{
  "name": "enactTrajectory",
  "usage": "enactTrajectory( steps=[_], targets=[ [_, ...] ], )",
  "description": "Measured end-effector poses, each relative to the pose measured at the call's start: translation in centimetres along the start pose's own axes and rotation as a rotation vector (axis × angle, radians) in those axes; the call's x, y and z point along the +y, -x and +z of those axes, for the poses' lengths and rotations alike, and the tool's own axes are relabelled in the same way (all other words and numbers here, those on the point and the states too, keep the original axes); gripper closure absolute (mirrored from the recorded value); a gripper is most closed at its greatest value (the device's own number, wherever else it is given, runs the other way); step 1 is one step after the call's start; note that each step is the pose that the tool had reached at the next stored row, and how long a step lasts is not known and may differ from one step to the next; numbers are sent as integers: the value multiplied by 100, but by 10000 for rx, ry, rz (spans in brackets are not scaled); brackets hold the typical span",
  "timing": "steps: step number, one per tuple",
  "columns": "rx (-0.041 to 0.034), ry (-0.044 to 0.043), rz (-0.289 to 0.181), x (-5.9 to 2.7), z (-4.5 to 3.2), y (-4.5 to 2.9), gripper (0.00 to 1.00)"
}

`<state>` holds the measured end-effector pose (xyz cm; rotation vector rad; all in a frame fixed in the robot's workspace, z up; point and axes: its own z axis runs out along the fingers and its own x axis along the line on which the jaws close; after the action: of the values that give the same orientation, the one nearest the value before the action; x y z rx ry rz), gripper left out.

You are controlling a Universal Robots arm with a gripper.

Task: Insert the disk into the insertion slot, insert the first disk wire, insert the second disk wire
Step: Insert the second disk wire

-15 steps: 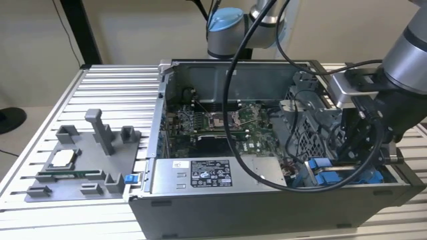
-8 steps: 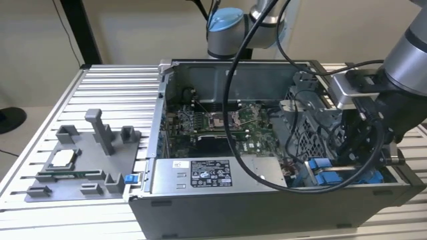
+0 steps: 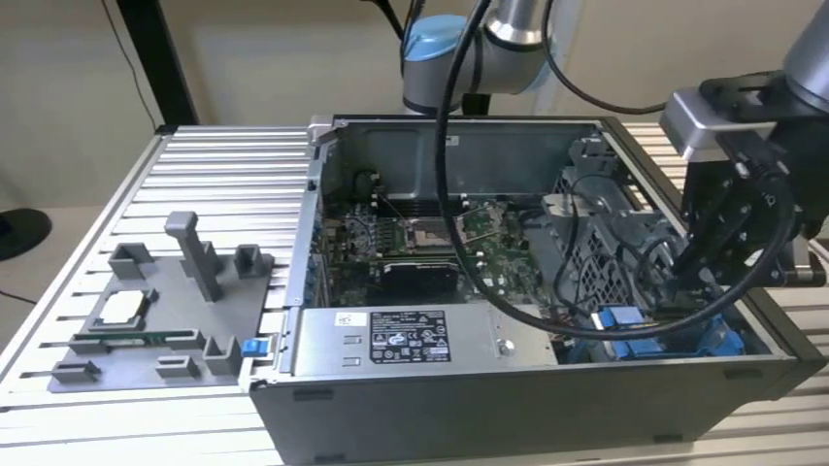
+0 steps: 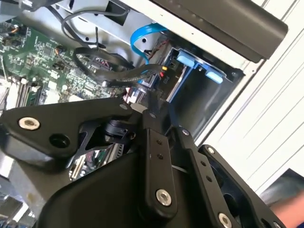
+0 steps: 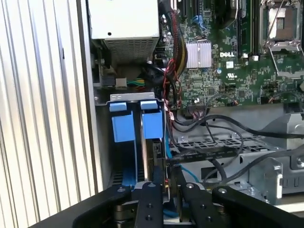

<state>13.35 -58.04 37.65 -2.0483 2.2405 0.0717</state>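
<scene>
The disk (image 5: 153, 151) sits edge-on in the insertion slot (image 5: 102, 142) at the case's front corner, with the blue tabs (image 5: 152, 124) of its frame sticking out. In the exterior view the blue frame (image 3: 619, 318) lies low at that view's right. My black gripper (image 5: 164, 167) hangs right over the disk's end. Its fingers (image 4: 151, 142) are drawn together on the connector of a black disk wire (image 5: 204, 153) that trails off toward the motherboard. A blue disk wire (image 4: 140, 39) loops close by. In the exterior view, the gripper (image 3: 682, 286) reaches down into the drive bay.
The open computer case (image 3: 518, 398) stands on a ribbed aluminium table (image 3: 220, 165). A grey labelled power-supply box (image 3: 395, 338) lies beside the drive bay. Motherboard (image 5: 228, 61) and loose black cables (image 5: 223, 123) crowd the inside. A grey fixture (image 3: 155, 311) with small parts stands at the exterior view's left.
</scene>
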Motion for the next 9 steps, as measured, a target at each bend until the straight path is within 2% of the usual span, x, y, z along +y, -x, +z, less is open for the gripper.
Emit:
enactTrajectory(
  steps=[7,9],
  targets=[
    [3,0,-1,-12,-310,34,0],
    [1,0,-1,-12,-318,35,0]
  ],
)
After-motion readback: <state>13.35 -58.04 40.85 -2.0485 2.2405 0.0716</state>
